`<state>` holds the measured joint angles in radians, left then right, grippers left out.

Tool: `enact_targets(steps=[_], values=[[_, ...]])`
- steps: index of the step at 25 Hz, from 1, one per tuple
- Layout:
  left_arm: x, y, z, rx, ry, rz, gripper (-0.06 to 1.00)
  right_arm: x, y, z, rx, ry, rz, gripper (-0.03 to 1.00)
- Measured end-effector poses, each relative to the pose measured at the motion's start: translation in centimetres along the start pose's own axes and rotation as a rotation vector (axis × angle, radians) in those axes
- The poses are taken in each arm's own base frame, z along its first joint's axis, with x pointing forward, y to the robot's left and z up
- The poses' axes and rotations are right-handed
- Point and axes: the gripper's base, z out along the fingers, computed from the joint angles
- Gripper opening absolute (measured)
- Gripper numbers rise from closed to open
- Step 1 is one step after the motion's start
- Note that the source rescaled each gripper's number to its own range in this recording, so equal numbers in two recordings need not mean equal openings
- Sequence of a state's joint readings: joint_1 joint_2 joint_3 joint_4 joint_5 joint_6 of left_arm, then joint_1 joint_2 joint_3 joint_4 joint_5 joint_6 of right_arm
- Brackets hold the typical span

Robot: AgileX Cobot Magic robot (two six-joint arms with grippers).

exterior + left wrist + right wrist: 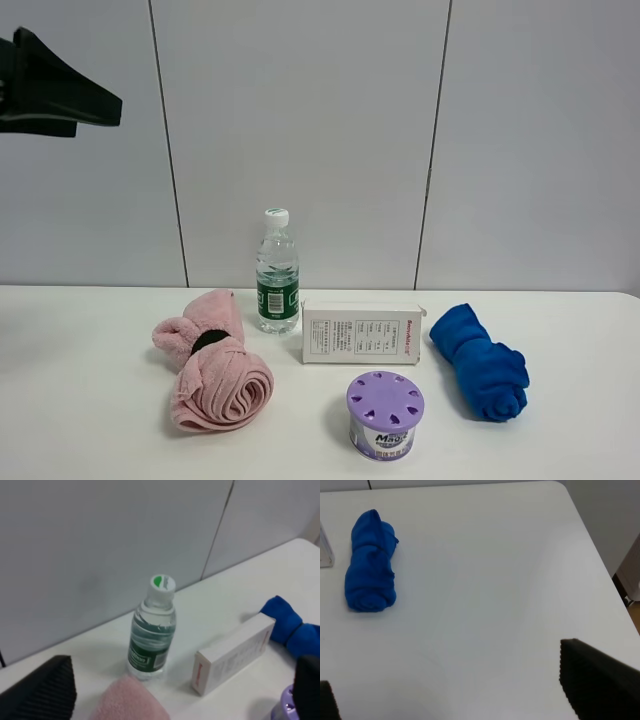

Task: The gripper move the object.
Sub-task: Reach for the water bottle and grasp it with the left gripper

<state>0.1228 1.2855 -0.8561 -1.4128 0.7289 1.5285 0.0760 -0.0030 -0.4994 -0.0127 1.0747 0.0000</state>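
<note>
The clear water bottle (277,275) with a white cap and dark green label stands upright at the back middle of the white table (80,400). My left gripper (95,115) hangs high at the far left, well away from the bottle. In the left wrist view the bottle (152,635) stands ahead between the wide-apart black fingers (42,692), so the left gripper (182,685) is open and empty. My right gripper (450,695) is out of the exterior view. Its wrist view shows its black fingers (600,685) spread wide over bare table, holding nothing.
A white rectangular box (362,333) lies just right of the bottle, with a purple-lidded round can (385,415) in front of it. A rolled pink towel (210,365) lies front-left of the bottle. A rolled blue towel (480,360) lies at the right, also in the right wrist view (370,562).
</note>
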Motion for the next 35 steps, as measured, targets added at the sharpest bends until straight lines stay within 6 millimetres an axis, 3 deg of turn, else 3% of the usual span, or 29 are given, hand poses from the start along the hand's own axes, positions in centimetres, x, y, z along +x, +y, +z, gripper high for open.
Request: enact_targets(steps=[4, 12, 15, 26, 35], values=[[1.0, 0.3, 1.7, 0.044, 0.039, 0.003, 0.99, 0.0, 0.0, 0.0, 0.0, 0.0, 0.0, 1.0], [1.8, -2.4, 4.9, 0.061, 0.095, 0.171, 0.99, 0.0, 0.0, 0.0, 0.0, 0.0, 0.0, 1.0], [2.0, -2.5, 6.2, 0.015, 0.119, 0.195, 0.99, 0.0, 0.0, 0.0, 0.0, 0.0, 0.0, 1.0], [-2.8, -2.1, 14.0, 0.001, 0.137, 0.062, 0.99, 0.0, 0.0, 0.0, 0.0, 0.0, 0.0, 1.0], [-1.5, -3.5, 15.0, 0.03, 0.312, 0.235, 0.99, 0.0, 0.0, 0.0, 0.0, 0.0, 0.0, 1.0]])
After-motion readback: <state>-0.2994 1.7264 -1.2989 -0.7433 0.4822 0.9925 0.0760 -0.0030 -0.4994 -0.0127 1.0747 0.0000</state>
